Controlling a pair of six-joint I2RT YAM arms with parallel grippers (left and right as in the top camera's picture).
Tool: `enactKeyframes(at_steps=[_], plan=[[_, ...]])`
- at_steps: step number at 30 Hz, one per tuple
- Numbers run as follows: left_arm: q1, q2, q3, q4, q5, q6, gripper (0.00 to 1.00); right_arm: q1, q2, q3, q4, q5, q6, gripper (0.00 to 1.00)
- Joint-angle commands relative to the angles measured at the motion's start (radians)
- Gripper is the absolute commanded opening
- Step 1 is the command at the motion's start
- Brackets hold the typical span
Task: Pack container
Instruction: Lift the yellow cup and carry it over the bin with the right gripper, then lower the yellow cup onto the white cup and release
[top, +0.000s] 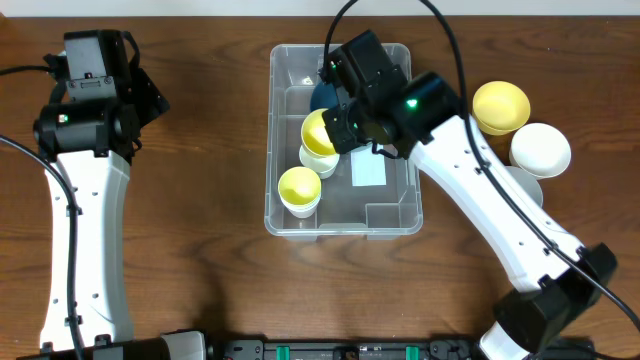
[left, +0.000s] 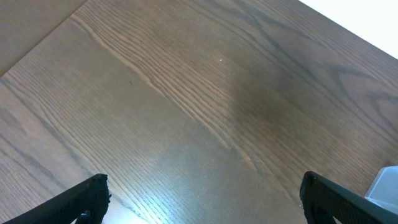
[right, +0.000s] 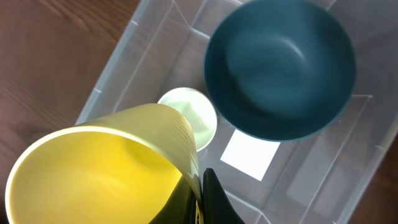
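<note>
The clear container stands at the table's middle, with its white label on the base. Inside it are a dark blue bowl, a white cup and a yellow-lined cup. My right gripper is shut on the rim of a yellow cup, held tilted over the white cup. The right wrist view shows the fingers pinching the yellow cup, with the blue bowl, white cup and label below. My left gripper is open and empty over bare table.
A yellow bowl and a white bowl sit on the table to the right of the container, next to my right arm. A corner of the container shows at the right edge of the left wrist view.
</note>
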Motion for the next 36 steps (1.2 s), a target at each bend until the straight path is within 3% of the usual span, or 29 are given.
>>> enactKeyframes(at_steps=[1, 36], plan=[[0.004, -0.002, 0.017, -0.003, -0.021, -0.005, 0.98, 0.004, 0.041, -0.006, -0.003, 0.01, 0.023, 0.01], [0.004, -0.002, 0.017, -0.003, -0.021, -0.005, 0.98, 0.004, 0.138, -0.01, 0.023, 0.084, 0.023, 0.01]])
